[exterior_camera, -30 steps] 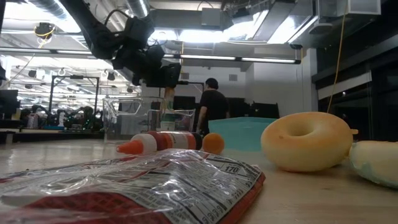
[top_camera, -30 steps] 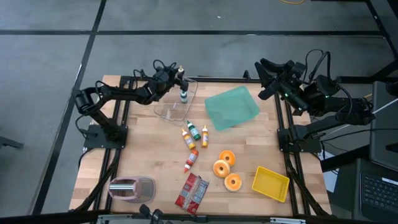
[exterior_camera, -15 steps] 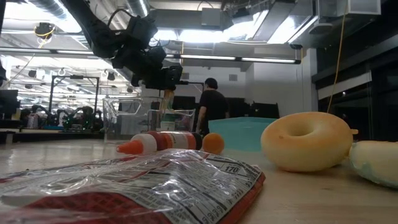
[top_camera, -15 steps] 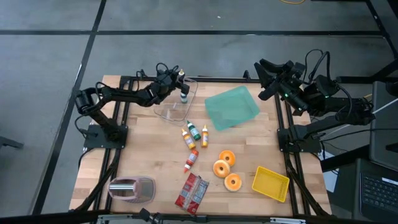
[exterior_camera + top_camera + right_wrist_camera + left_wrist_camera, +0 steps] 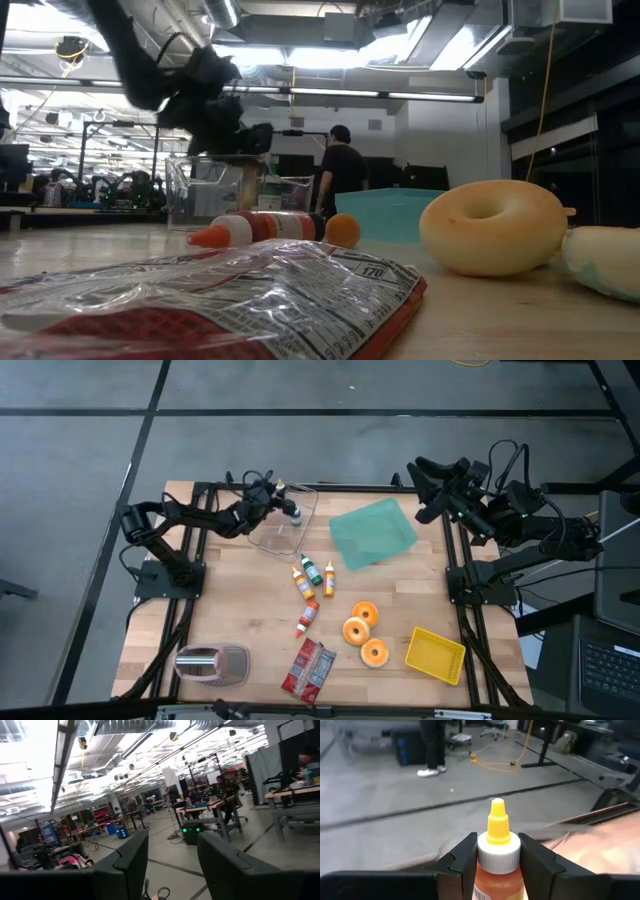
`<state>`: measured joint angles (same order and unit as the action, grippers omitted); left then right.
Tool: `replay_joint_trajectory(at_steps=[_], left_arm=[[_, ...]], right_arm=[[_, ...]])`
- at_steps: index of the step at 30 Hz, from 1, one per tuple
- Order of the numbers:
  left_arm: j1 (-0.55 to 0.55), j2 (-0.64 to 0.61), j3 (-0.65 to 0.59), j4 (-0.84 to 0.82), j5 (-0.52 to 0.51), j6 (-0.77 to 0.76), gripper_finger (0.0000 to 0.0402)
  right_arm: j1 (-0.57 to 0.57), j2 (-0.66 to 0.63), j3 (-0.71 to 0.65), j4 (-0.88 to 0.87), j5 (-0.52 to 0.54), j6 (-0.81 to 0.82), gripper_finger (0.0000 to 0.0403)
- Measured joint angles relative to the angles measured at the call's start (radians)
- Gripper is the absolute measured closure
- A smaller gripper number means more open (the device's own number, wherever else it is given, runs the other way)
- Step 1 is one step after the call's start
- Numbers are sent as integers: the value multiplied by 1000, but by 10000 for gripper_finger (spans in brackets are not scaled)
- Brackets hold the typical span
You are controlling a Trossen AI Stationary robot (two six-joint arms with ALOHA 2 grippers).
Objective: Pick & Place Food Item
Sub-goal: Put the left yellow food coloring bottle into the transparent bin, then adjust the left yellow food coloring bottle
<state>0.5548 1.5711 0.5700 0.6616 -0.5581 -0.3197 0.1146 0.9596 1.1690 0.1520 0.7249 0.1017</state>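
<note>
gripping a small bottle (image 5: 496, 851) with a yellow tip and white cap by its neck, the left gripper (image 5: 283, 500) hangs over the clear container (image 5: 281, 527) at the table's far left. a teal tray (image 5: 373, 532) lies beside it. the right gripper (image 5: 425, 478) waits raised off the far right edge, fingers parted and holding nothing.

My left arm reaches across the table's far left corner, wrist dipping slightly below level. My left gripper (image 5: 499, 865) has its two dark fingers (image 5: 462, 857) pressed against either side of a bottle's white collar. My right arm is folded high beside the table's far right edge, and my right gripper (image 5: 425, 478) tilts a little upward with its fingers (image 5: 131, 862) held apart, nothing between them.
</note>
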Motion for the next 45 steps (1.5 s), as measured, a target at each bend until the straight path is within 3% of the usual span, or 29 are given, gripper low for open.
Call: replay_joint_trajectory(at_steps=[5,10,17,26,38,45], left_arm=[[1,0,-107,130,11,-22,282],[-3,0,-125,259,38,44,290],[-3,0,-125,237,48,136,290],[-3,0,-125,262,88,141,255],[-6,-13,-124,324,85,177,247],[-13,-100,-103,382,87,323,245]], right_arm=[[0,0,0,0,-11,21,234],[0,0,0,0,-11,21,234],[0,0,0,0,-11,21,234],[0,0,0,0,-10,21,234],[0,0,0,0,-11,40,234],[0,0,0,1,-11,37,234]])
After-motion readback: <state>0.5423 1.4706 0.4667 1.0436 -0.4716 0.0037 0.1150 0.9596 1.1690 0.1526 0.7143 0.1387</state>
